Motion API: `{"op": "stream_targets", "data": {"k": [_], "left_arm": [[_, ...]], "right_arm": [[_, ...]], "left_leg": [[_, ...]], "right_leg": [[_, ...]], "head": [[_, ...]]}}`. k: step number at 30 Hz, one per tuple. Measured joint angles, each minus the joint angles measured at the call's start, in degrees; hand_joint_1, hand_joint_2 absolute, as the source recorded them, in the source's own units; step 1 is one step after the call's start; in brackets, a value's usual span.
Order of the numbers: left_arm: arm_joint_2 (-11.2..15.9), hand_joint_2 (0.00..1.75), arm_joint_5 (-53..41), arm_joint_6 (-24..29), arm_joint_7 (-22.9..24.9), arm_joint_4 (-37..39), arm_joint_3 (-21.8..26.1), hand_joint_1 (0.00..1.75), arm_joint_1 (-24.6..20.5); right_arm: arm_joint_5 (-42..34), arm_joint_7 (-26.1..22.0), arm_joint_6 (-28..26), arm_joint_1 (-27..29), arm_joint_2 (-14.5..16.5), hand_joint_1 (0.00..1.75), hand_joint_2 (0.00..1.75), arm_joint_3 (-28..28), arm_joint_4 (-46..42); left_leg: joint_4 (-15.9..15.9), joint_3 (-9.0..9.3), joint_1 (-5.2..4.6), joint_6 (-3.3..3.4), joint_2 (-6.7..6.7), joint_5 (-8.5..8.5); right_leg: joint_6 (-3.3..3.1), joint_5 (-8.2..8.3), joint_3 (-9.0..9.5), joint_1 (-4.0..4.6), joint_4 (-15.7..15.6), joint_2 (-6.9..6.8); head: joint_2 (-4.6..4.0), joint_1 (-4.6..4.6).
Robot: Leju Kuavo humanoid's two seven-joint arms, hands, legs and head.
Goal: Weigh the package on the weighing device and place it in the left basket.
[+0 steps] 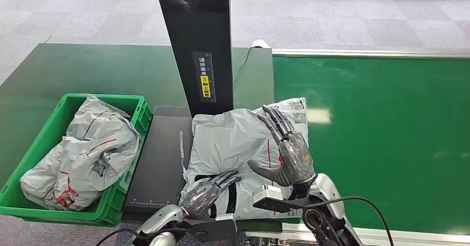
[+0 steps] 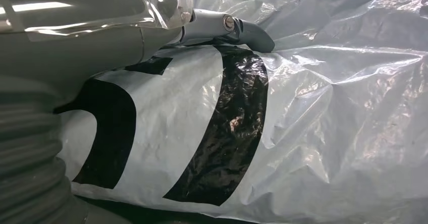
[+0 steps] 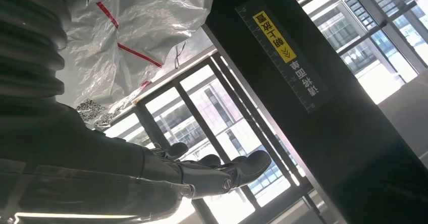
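High downward head view; close left wrist view on package (image 1: 233,141).

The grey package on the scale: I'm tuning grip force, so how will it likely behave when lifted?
The grey package looks like a crinkled plastic mailer, so it will probably sag and fold rather than stay flat. Its glossy film, seen close beside the left hand, may be slippery. The soft, puffy bulges suggest light contents, though that is uncertain. The right hand hovers open above it.

I see a dark green table (image 1: 83,71) carrying the green basket (image 1: 39,146) on its left side (grey bags inside) and the black weighing device (image 1: 158,163) just beside it; green conveyor belt (image 1: 382,135) adjoins on the right.
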Motion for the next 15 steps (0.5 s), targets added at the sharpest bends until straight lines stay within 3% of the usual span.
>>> {"op": "stream_targets", "data": {"k": [1,5,8,15], "left_arm": [[-0.05,1.75,-0.09,-0.01,0.02,0.23,-0.04,0.02,-0.14],[-0.32,1.75,-0.24,0.08,-0.32,0.57,-0.03,1.71,-0.33],[-0.37,1.75,0.41,1.67,-1.46,0.27,0.15,1.75,-0.28],[-0.13,1.75,2.16,10.94,-5.87,-3.35,1.57,1.75,1.52]], "right_arm": [[0.05,0.02,0.01,0.00,0.04,0.00,1.75,-0.02,0.01],[0.31,0.14,0.20,-0.01,0.07,0.00,1.75,-0.07,0.06],[0.32,0.25,0.54,0.01,0.05,0.00,1.75,-0.21,0.06],[0.17,0.08,1.07,1.21,-0.11,0.00,1.75,-1.22,-1.41]], "left_leg": [[0.00,0.04,0.00,0.00,-0.01,0.00],[0.00,0.17,-0.01,0.03,-0.04,0.03],[0.01,0.19,-0.01,0.04,-0.04,0.06],[0.02,0.07,0.00,0.04,-0.02,0.07]], "right_leg": [[0.00,0.00,0.05,-0.01,0.00,-0.02],[0.01,0.01,0.19,-0.02,0.00,-0.07],[0.01,0.02,0.19,-0.01,0.00,-0.07],[0.02,0.04,-0.08,0.00,0.01,-0.02]], "head": [[0.00,-0.01],[0.00,0.00],[0.00,-0.01],[0.00,-0.01]]}}
